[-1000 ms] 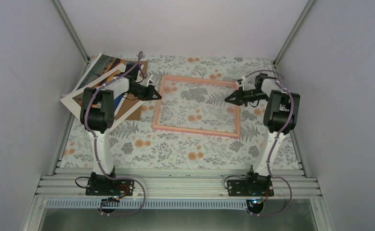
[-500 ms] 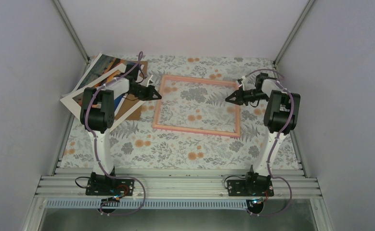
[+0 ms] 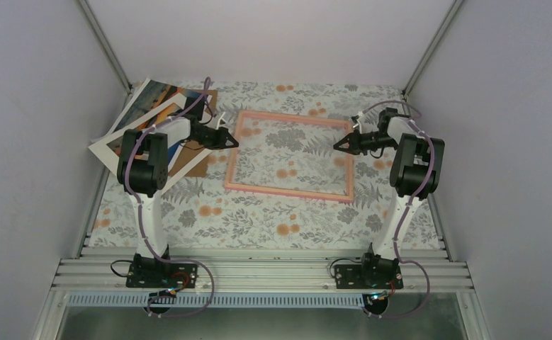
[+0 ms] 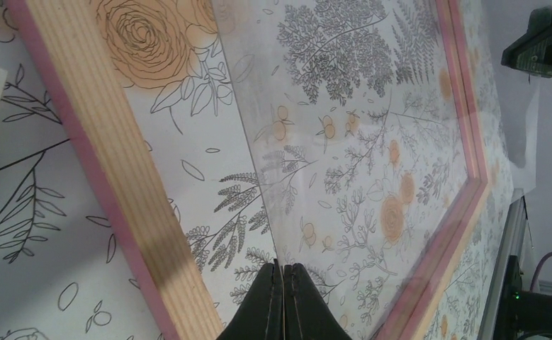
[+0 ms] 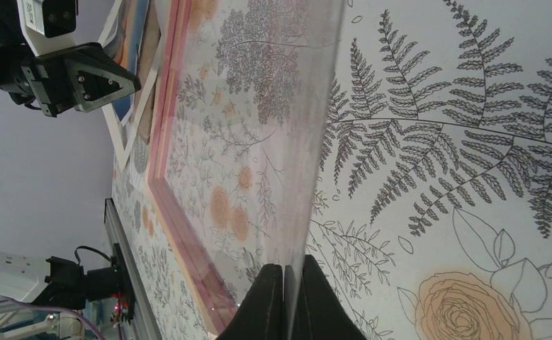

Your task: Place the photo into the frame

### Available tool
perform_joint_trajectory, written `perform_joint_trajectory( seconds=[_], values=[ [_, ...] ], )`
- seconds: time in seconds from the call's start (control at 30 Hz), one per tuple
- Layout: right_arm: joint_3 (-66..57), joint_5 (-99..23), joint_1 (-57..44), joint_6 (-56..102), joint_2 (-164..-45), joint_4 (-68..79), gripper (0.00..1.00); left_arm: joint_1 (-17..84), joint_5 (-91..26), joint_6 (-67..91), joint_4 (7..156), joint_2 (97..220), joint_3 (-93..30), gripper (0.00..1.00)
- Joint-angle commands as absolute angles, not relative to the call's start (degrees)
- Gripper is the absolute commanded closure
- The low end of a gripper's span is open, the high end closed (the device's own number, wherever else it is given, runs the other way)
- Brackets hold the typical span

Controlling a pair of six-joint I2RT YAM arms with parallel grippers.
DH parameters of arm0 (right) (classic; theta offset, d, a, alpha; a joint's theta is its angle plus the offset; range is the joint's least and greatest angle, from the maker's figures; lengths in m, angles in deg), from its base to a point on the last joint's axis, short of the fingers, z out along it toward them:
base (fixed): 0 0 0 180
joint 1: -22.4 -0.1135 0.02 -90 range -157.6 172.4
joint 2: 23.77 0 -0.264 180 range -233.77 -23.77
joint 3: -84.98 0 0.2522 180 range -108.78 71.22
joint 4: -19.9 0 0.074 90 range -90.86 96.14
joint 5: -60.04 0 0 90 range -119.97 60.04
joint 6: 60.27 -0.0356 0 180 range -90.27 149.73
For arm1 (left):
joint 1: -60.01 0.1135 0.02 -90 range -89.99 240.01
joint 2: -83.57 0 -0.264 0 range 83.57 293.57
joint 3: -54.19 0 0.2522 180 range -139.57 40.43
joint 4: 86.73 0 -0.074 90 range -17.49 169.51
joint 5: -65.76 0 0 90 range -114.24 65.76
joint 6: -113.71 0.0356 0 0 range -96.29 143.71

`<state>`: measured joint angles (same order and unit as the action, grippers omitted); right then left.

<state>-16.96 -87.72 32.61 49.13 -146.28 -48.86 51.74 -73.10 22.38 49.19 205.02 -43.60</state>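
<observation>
My left jaws: shut tight on clear pane, near edge.
My right jaws: shut tight on pane, opposite edge.
Frame: flat on bench.
Photo: far left.

Lab robot booth, plain white walls, aluminium rails

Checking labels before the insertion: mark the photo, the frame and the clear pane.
photo [image 3: 156, 95]: top view, orange-blue printed face.
frame [image 3: 287, 193]: top view, near pink rail.
clear pane [image 5: 294, 142]: right wrist view, hazy face near its edge.
</observation>
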Motion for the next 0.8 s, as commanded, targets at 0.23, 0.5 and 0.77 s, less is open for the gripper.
perform_joint_trajectory(
  seconds=[0.23, 0.5, 0.77],
  values=[
    [-16.77, -89.74, 33.36, 50.51, -144.2, -47.72, 0.96, 51.31, -74.71, 21.84, 51.82, 203.49, -43.23, 0.98],
    [-16.56, -90.02, 33.44, 51.0, -144.05, -47.52, 0.96, 51.29, -74.47, 21.23, 52.51, 203.99, -43.5, 0.98],
    [-16.17, -91.02, 33.54, 52.77, -143.27, -48.39, 0.96, 51.4, -75.31, 21.53, 52.94, 203.02, -42.85, 0.98]
  ],
)
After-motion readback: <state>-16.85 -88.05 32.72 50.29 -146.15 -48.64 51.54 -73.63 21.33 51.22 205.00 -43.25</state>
